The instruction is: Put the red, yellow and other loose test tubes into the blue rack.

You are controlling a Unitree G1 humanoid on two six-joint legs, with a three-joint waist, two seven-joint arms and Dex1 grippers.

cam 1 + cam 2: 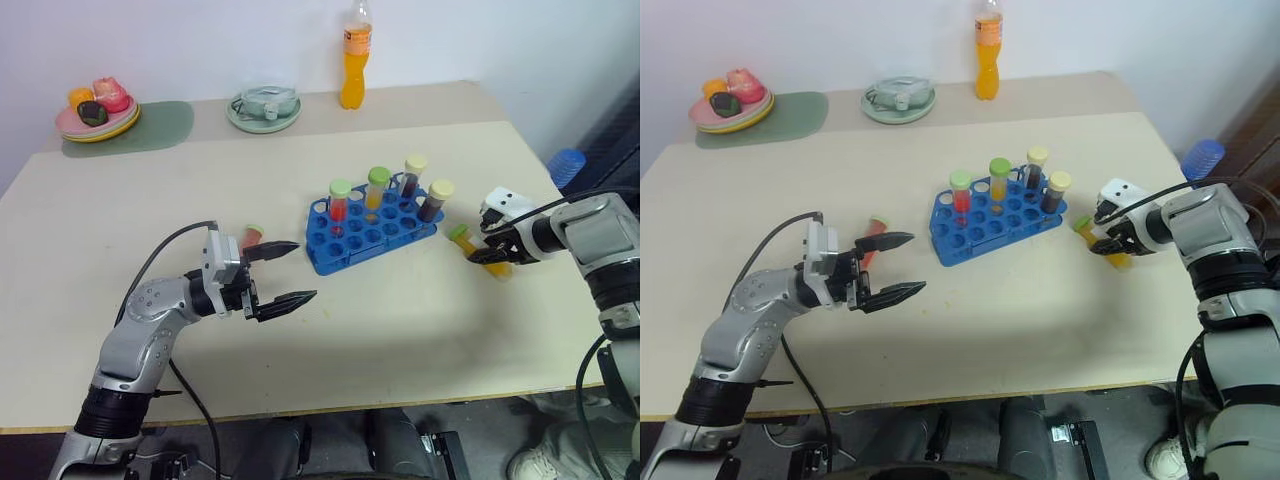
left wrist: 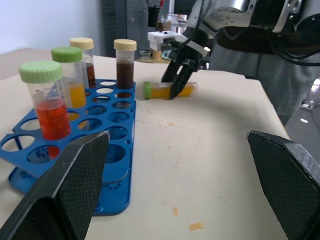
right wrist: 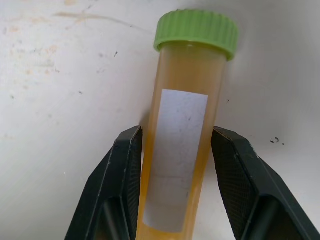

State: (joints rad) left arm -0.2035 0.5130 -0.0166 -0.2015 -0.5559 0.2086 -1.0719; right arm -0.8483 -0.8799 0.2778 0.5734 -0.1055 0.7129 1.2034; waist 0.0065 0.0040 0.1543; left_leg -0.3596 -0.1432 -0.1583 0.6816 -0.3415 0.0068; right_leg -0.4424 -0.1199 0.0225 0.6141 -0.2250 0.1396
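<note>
The blue rack (image 1: 372, 232) stands mid-table and holds several capped tubes: a red one (image 1: 339, 203), a yellow one (image 1: 376, 190) and two dark ones. To the rack's right, a yellow test tube (image 1: 464, 241) with a green cap lies on the table. My right gripper (image 1: 492, 256) is part open around it, and the right wrist view shows a finger (image 3: 125, 175) on each side of the tube (image 3: 182, 125). A red test tube (image 1: 250, 236) lies left of the rack, just behind my left gripper (image 1: 287, 272), which hovers open and level, pointing toward the rack.
An orange drink bottle (image 1: 355, 60) and a pale green dish (image 1: 264, 108) stand at the back edge. A plate of toy food (image 1: 97, 112) sits on a green mat (image 1: 160, 125) at the back left. A blue object (image 1: 566, 165) lies beyond the right edge.
</note>
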